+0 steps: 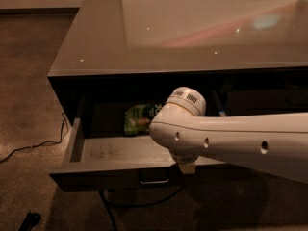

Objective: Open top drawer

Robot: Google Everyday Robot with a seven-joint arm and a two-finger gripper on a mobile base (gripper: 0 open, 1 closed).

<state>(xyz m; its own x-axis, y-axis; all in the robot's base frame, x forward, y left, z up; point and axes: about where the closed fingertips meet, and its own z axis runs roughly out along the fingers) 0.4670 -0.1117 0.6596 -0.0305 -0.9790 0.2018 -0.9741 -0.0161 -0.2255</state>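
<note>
Your gripper (pixel 186 167), cream-tipped under the white arm (pixel 240 138), sits at the front of the dark grey top drawer (pixel 103 178); behind it you see scuffed pale-grey flooring and a green packet (pixel 137 119).
</note>
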